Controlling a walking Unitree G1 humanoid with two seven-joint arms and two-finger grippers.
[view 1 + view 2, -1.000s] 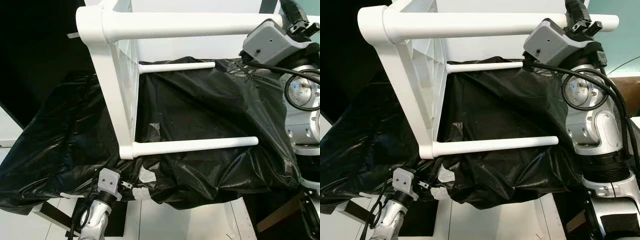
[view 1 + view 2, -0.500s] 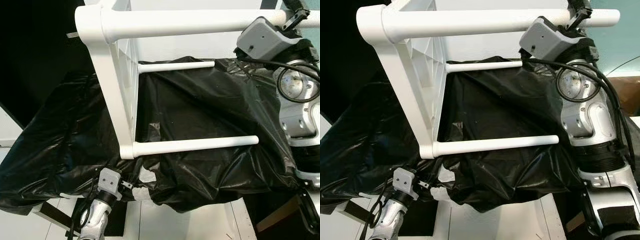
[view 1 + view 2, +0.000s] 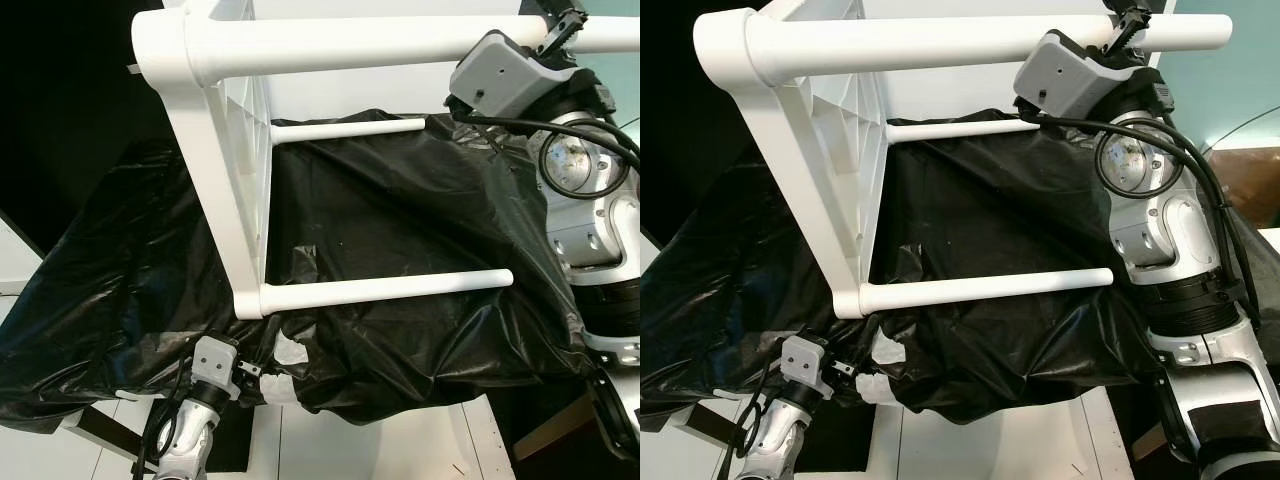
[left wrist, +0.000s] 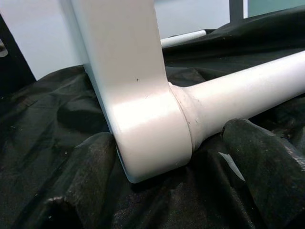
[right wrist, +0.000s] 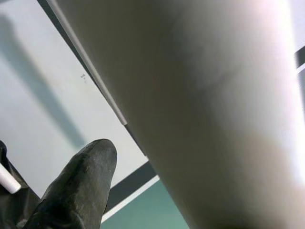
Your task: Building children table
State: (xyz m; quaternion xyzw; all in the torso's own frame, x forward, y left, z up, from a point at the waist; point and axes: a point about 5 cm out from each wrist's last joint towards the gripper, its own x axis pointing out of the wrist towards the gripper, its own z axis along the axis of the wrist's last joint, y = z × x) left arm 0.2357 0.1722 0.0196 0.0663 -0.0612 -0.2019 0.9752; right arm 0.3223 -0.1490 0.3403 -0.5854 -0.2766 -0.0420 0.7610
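Note:
The white children's table (image 3: 225,190) lies on its side on black plastic sheeting (image 3: 400,230). Its legs point to the right. My right gripper (image 3: 1127,18) is raised at the top right, open around the uppermost leg (image 3: 940,40) near its free end. That leg (image 5: 200,95) runs close past one black finger (image 5: 81,186) in the right wrist view. My left gripper (image 4: 167,157) sits low at the front, open around the table's lower corner (image 4: 147,129), with one finger (image 4: 86,186) on either side where the near leg (image 3: 390,289) joins.
The sheeting drapes over a low support and hangs past its front edge. White floor (image 3: 400,450) shows below. A dark panel (image 3: 60,100) stands at the left, and a pale wall and a teal surface (image 3: 1240,90) at the back right.
My right arm has moved left along the uppermost leg, its wrist turning. The table's upper corner has shifted slightly left. The left gripper has stayed at the lower corner.

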